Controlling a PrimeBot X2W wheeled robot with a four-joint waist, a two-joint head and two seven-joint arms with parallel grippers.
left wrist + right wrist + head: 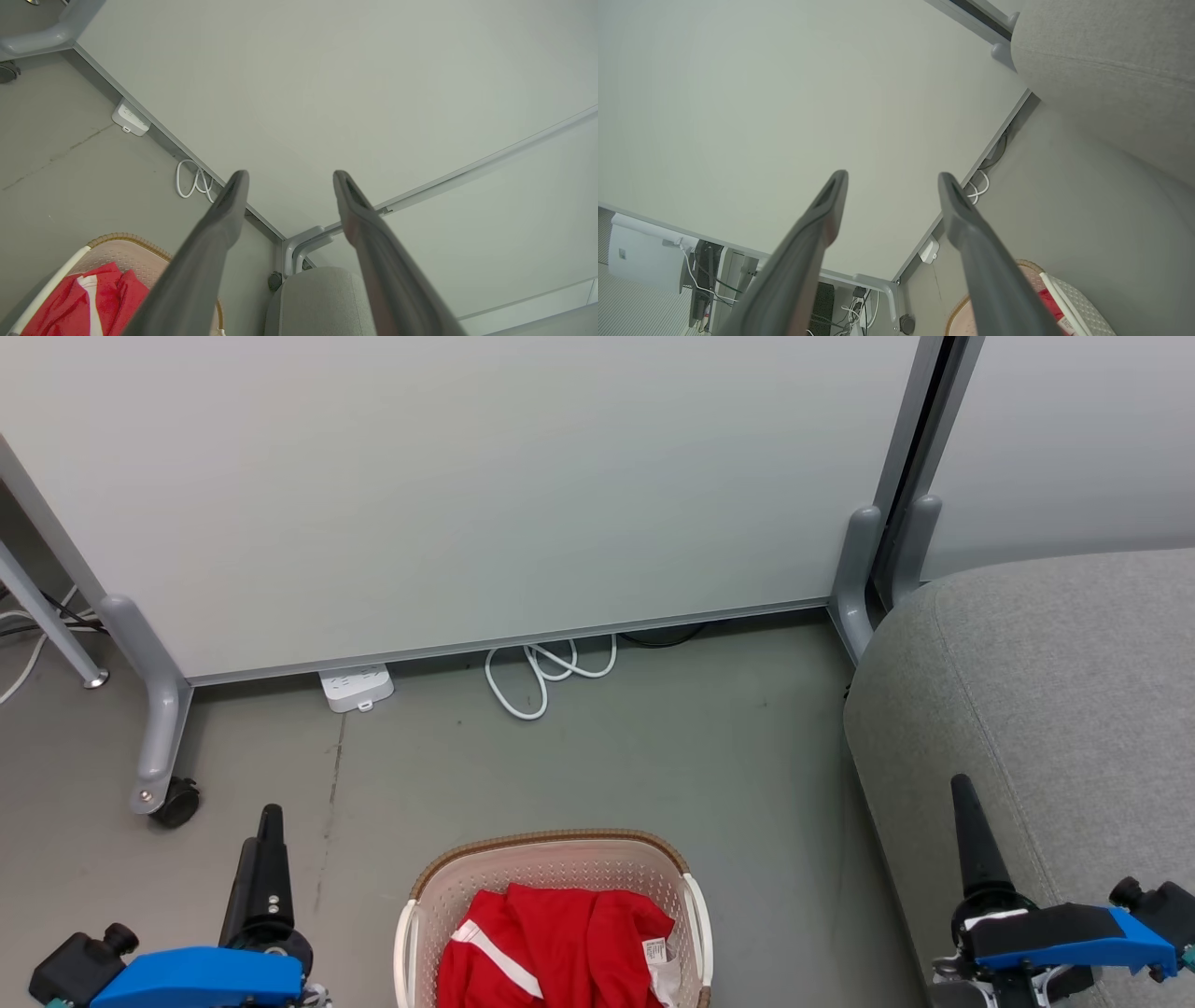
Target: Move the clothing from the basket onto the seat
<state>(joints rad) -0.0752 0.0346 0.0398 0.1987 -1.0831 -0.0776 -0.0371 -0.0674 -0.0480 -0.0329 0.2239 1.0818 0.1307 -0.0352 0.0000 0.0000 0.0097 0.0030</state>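
– Clothing (551, 943) location?
– All in the basket (560, 845). Bunched red heap, white stripe and tag showing. Can't tell how many pieces. The basket sits on the floor (607, 756) between the two arms, bottom centre of the head view.
– Anything on the seat (1046, 709)?
– Nothing red on the part I see. The seat is right of the basket, apart from it. Task reads as not started: every grab and drop is left.
– Arms?
– Left gripper (290, 175) is low, left of the basket, fingers pointing forward, spread, nothing between them. Right gripper (893, 176) mirrors it over the seat's near edge, also spread and empty. Neither touches cloth or basket.
– Next?
– My guess: one arm dips into the basket and pinches a fold.
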